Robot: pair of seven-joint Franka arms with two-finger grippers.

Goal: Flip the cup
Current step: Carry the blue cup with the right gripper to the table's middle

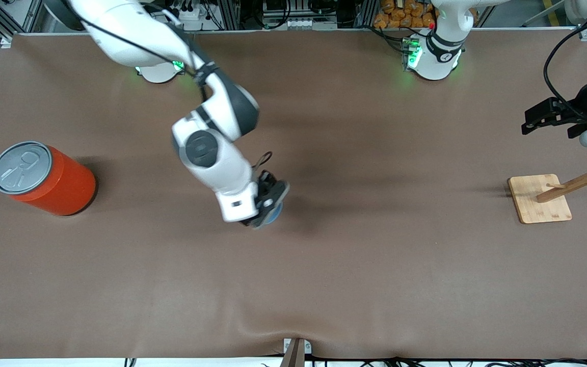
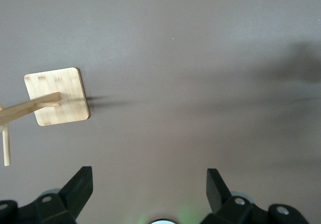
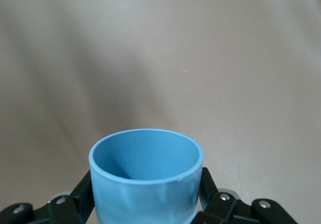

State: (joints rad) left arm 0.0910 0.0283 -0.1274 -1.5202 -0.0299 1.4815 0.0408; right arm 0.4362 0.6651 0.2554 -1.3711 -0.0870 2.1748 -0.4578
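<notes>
The light-blue cup [image 3: 145, 184] sits between the fingers [image 3: 83, 194] of my right gripper [image 3: 145, 196], which is shut on its wall. Its darker blue inside shows through the open mouth. In the front view only a blue edge of the cup [image 1: 274, 215] peeks out under the right gripper [image 1: 268, 206], well above the middle of the table. The cup does not touch the table. My left gripper [image 1: 529, 121] waits open and empty above the left arm's end of the table, its fingers [image 2: 80, 186] spread wide around bare cloth.
A large orange can [image 1: 44, 178] with a grey pull-tab lid stands at the right arm's end of the table. A wooden stand with a square base [image 1: 539, 200] and a slanted post [image 1: 579, 183] sits under the left gripper; the base [image 2: 62, 96] shows in the left wrist view.
</notes>
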